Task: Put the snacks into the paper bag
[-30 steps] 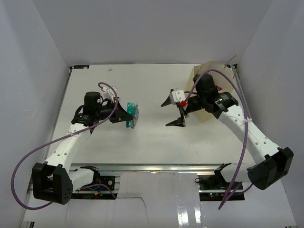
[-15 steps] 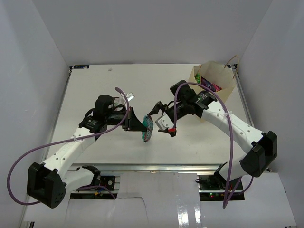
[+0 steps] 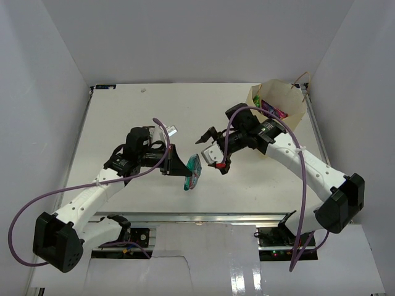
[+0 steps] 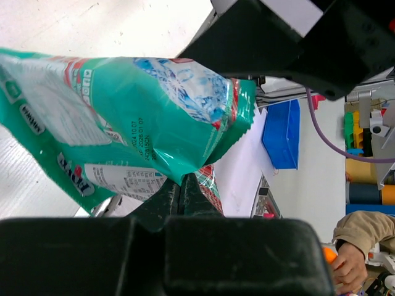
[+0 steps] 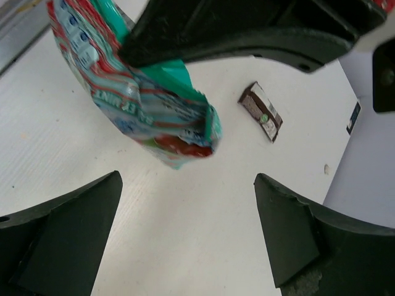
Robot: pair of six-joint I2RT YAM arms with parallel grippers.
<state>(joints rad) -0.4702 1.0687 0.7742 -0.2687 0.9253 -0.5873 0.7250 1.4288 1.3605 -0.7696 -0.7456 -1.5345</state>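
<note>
My left gripper (image 3: pixel 184 169) is shut on a teal snack packet (image 3: pixel 195 172) and holds it above the middle of the table. In the left wrist view the packet (image 4: pixel 123 117) hangs from the shut fingertips (image 4: pixel 182 185). My right gripper (image 3: pixel 210 150) is open and empty, facing the packet from the right, just apart from it. In the right wrist view the packet (image 5: pixel 142 105) hangs ahead of the wide-open right gripper (image 5: pixel 188 185). The tan paper bag (image 3: pixel 289 105) stands at the back right with colourful snacks (image 3: pixel 271 111) inside.
A small dark packet (image 5: pixel 261 111) lies on the white table (image 5: pixel 185 246) beyond the teal one. Purple cables loop from both arms. White walls close in the table on the left, back and right.
My left arm has carried the teal packet right to the table's middle. My right gripper has turned and dipped a little, and now faces the packet, open.
</note>
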